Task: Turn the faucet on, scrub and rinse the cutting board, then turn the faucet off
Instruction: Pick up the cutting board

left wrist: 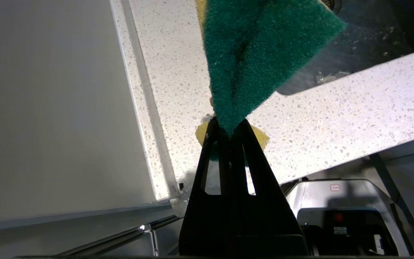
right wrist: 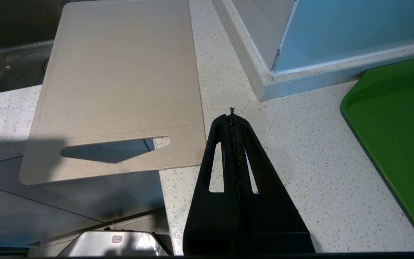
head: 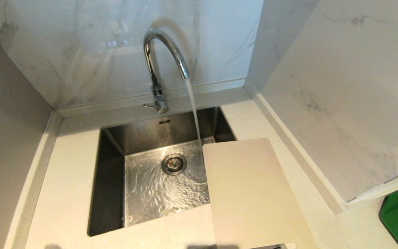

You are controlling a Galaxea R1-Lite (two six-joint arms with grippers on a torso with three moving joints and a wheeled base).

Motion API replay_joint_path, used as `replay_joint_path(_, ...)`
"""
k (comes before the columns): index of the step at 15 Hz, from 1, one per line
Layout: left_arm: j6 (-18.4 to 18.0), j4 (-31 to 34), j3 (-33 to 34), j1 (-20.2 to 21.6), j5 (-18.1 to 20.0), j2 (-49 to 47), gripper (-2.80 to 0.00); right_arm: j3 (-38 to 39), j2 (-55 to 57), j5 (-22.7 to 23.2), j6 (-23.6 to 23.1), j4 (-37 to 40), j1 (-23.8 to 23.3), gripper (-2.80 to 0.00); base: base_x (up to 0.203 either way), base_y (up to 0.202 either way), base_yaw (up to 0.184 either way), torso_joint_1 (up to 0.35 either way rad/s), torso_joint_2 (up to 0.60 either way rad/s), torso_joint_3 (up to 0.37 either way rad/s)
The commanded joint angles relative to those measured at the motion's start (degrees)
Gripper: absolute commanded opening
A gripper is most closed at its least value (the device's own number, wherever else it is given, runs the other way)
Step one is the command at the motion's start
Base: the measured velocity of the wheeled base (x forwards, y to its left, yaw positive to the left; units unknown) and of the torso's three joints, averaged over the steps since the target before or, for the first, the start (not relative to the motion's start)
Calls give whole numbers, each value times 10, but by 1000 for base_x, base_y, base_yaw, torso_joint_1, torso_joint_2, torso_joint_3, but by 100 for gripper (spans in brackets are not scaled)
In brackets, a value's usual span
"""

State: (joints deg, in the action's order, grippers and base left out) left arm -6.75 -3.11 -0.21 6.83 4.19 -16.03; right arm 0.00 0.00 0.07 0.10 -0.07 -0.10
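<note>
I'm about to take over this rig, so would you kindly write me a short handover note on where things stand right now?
Left end effector: shut on a green and yellow sponge, held above the counter at the sink's left, off the board.
Right end effector: shut, empty, over the counter between the cutting board and a green tray.
Faucet: running, water falling into the sink just beside the board's far corner.
Cutting board: flat at the sink's right, far end over the basin, handle slot end past the counter's front edge.
Done: faucet on, sponge in hand.
Left: scrub, rinse, shut off the faucet.
</note>
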Motion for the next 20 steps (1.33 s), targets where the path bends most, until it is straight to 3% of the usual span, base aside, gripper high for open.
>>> replay_joint_path(1, 1, -1, 4, -3, 2, 1, -280, 0, 0, 0, 0, 0, 0, -280, 0, 0, 0, 0, 0, 0)
replay_joint_path(4, 1, -1, 4, -6, 2, 1, -280, 0, 0, 0, 0, 0, 0, -280, 0, 0, 0, 0, 0, 0)
replay_joint_path(8, 7, 25, 4, -71, -11, 53, -280, 0, 0, 0, 0, 0, 0, -280, 0, 0, 0, 0, 0, 0)
replay_joint_path(12, -1, 35, 4, -71, -13, 158, -280, 0, 0, 0, 0, 0, 0, -280, 0, 0, 0, 0, 0, 0)
replay_joint_path(14, -2, 33, 5, -70, -13, 162, -280, 0, 0, 0, 0, 0, 0, -280, 0, 0, 0, 0, 0, 0)
replay_joint_path(20, 45, 31, 4, -70, -32, 162, -280, 0, 0, 0, 0, 0, 0, -280, 0, 0, 0, 0, 0, 0)
